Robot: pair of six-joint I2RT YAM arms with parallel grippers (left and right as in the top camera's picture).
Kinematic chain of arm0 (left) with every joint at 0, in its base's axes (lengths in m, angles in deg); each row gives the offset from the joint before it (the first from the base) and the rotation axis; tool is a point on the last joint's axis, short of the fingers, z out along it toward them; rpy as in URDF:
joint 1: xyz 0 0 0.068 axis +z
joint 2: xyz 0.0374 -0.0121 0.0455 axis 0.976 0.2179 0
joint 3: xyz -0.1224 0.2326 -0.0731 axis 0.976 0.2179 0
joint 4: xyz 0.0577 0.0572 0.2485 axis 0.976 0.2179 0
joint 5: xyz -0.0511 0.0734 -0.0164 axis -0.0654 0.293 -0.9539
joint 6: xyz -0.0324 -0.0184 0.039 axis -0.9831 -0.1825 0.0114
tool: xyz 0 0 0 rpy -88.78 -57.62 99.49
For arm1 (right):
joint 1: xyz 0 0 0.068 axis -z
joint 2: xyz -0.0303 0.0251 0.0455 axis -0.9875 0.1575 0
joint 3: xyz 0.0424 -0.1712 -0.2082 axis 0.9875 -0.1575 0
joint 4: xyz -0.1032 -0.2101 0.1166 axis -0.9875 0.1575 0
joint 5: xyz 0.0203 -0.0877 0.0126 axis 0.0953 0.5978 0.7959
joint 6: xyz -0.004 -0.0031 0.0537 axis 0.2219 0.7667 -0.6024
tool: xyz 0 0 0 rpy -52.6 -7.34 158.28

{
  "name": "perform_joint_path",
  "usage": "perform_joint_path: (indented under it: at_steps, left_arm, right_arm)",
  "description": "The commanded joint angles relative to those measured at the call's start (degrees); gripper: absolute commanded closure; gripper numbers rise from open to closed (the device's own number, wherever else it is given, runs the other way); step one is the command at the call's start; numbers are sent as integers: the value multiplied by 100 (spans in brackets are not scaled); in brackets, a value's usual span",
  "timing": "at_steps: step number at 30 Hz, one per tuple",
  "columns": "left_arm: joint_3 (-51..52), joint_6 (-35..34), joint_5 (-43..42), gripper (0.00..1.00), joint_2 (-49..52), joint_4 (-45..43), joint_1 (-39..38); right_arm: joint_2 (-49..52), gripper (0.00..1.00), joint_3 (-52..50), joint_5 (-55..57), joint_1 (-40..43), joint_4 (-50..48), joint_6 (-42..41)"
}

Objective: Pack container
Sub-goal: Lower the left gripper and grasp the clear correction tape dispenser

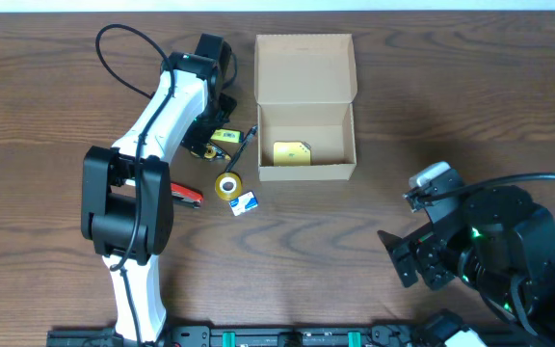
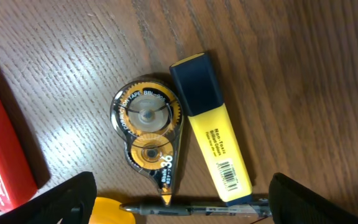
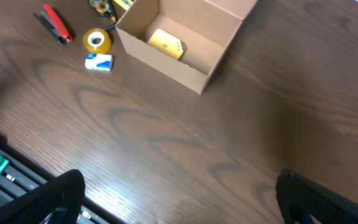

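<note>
Left pincer (image 1: 210, 130) hangs low over the dark wooden table (image 1: 66, 77) with its fingers (image 2: 73, 199) spread wide and nothing pinched between them. Under it, the wrist view shows a clear correction-tape dispenser with orange wheels (image 2: 148, 134) just beside a yellow highlighter with a dark blue cap (image 2: 210, 124). A slim black pen (image 2: 191, 208) lies across the bottom edge of that view, and a red plastic tool (image 2: 2, 149) lies at its left edge. The small tan cardboard box (image 1: 328, 145) stands just to the right of this pincer, with only that cluster of stationery between them. Its hinged flap lid is folded back on the far side, and a flat yellow item (image 1: 292, 152) rests inside near the front wall. A yellow roll of tape (image 1: 226, 185) and a small blue-and-white packet (image 1: 245, 202) lie near the box's front left corner. Right pincer (image 1: 398, 258) is also spread wide and holds nothing. It sits towards the near edge of the table, well apart from the box (image 3: 160, 59), which lies ahead of it and to its left.
</note>
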Motion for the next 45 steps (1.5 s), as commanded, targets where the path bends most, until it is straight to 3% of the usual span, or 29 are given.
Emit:
perform_joint_path:
  at_steps: [1, 11, 20, 45]
  left_arm:
    - [90, 138, 105, 14, 74, 46, 20]
    - [127, 197, 96, 20, 74, 608, 17]
    - [501, 466, 164, 20, 74, -4, 20]
    - [1003, 584, 260, 23, 92, -459, 24]
  right_arm:
    - [-9, 1, -7, -2, 90, -2, -81]
    - [-9, 1, -7, 0, 90, -2, -81]
    - [-9, 1, -7, -2, 90, -2, -81]
    - [-9, 1, -7, 0, 90, -2, -81]
